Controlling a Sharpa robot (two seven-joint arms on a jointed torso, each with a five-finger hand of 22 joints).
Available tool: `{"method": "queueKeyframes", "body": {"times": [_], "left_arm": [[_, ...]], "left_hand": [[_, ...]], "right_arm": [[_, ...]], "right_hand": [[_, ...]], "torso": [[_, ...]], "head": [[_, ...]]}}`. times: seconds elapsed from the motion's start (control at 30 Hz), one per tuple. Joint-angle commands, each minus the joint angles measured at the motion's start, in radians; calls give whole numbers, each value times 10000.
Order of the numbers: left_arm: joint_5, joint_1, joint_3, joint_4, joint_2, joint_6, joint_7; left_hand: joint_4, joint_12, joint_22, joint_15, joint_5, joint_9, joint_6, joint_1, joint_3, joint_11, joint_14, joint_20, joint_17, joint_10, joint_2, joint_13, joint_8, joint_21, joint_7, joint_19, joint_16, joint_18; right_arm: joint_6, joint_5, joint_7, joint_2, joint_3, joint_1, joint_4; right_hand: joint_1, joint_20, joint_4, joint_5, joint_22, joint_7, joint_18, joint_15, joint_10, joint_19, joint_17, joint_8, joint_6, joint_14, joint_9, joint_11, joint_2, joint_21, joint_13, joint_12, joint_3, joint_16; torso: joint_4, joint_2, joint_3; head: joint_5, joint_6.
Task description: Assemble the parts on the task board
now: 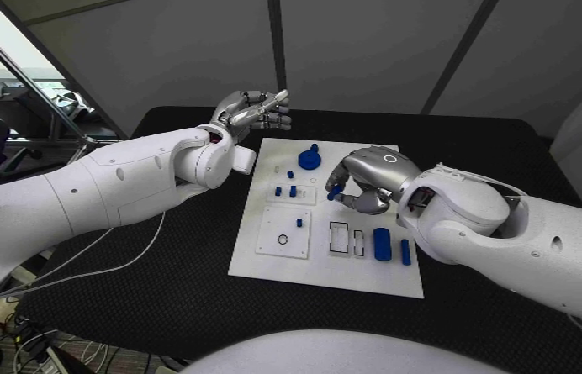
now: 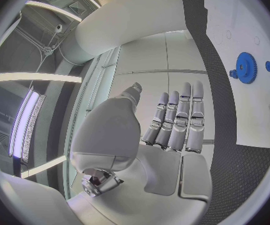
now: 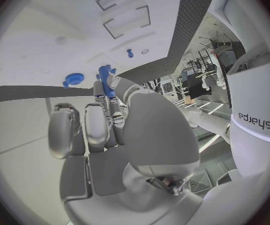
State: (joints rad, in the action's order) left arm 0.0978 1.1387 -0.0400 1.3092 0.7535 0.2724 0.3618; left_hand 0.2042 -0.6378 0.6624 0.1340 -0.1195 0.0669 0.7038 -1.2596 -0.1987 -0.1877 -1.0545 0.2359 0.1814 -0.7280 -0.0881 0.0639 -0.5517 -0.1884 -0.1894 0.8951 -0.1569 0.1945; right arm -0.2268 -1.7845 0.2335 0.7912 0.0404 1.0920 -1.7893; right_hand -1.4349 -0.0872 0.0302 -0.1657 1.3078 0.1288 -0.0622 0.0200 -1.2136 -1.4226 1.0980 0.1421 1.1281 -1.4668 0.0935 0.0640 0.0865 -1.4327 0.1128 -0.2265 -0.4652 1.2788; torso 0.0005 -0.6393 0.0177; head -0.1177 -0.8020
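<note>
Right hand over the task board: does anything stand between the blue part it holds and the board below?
Nothing visible does. The right hand pinches a small blue part over the task board; in the right wrist view the white surface beyond the part is open, with the blue gear off to one side.

Small blue parts (image 1: 382,244) lie scattered on the white task board (image 1: 282,260).
</note>
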Motion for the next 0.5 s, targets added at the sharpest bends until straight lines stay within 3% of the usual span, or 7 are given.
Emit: {"method": "queueKeyframes", "body": {"times": [0.03,0.17,0.23,0.43,0.47,0.5], "left_arm": [[24,14,-8,-22,-51,-135,145],[24,14,-8,-41,-109,-139,142],[24,14,-8,-49,-150,-144,145],[24,17,-11,-55,-227,-149,171],[24,17,-11,-60,-239,-149,173],[24,18,-11,-60,-241,-149,173]], "left_hand": [[2,53,-8,2,23,-8,-46,-80,-55,9,-39,28,-11,-45,22,-7,-64,39,-524,8,44,-124],[2,53,-8,2,23,-8,-46,-80,-55,9,-39,28,-11,-45,22,-7,-64,39,-524,8,44,-124],[2,53,-8,2,23,-8,-46,-80,-55,9,-39,28,-11,-45,22,-7,-64,39,-524,8,44,-124],[-5,69,-61,6,21,-8,-52,-92,-65,5,-57,31,-26,-47,31,-6,-66,72,-529,-15,76,-124],[-5,69,-61,6,21,-8,-52,-92,-65,5,-57,31,-26,-47,31,-6,-66,72,-529,-15,76,-124],[-5,69,-61,6,21,-8,-52,-92,-65,5,-57,31,-26,-47,31,-6,-66,72,-529,-15,76,-124]], "right_arm": [[-427,216,-465,-432,2,13,26],[-465,158,-724,-1013,-64,-71,228],[-561,-8,-875,-1283,-125,-148,327],[-535,-56,-1257,-1818,-423,-288,603],[-495,-28,-1331,-1914,-499,-319,672],[-490,-25,-1341,-1927,-508,-324,682]], "right_hand": [[4,-8,31,-72,913,71,149,7,-155,-95,-6,-73,-1,-317,-16,-54,0,-62,-15,73,-63,60],[32,-19,58,-105,895,93,143,-8,-129,-73,-25,-107,-36,-312,-27,-33,26,-49,-13,129,-92,55],[52,-26,66,-131,896,104,142,-17,-116,-70,-22,-126,-57,-311,-33,-23,35,-50,-12,156,-103,60],[101,-40,73,-167,908,122,145,-33,-96,-75,-15,-158,-90,-310,-43,-4,58,-60,-8,203,-110,72],[106,-42,74,-171,910,124,145,-34,-94,-75,-14,-162,-93,-310,-44,-2,60,-61,-8,209,-111,73],[106,-42,74,-172,910,124,145,-34,-93,-75,-14,-162,-94,-310,-44,-2,61,-61,-8,210,-111,73]], "torso": [[12,-11,-18],[56,-14,-18],[45,-13,-19],[21,-21,-39],[16,-14,-29],[19,-15,-29]], "head": [[-38,-9],[-108,-47],[-177,-77],[-264,-116],[-292,-139],[-300,-142]]}}
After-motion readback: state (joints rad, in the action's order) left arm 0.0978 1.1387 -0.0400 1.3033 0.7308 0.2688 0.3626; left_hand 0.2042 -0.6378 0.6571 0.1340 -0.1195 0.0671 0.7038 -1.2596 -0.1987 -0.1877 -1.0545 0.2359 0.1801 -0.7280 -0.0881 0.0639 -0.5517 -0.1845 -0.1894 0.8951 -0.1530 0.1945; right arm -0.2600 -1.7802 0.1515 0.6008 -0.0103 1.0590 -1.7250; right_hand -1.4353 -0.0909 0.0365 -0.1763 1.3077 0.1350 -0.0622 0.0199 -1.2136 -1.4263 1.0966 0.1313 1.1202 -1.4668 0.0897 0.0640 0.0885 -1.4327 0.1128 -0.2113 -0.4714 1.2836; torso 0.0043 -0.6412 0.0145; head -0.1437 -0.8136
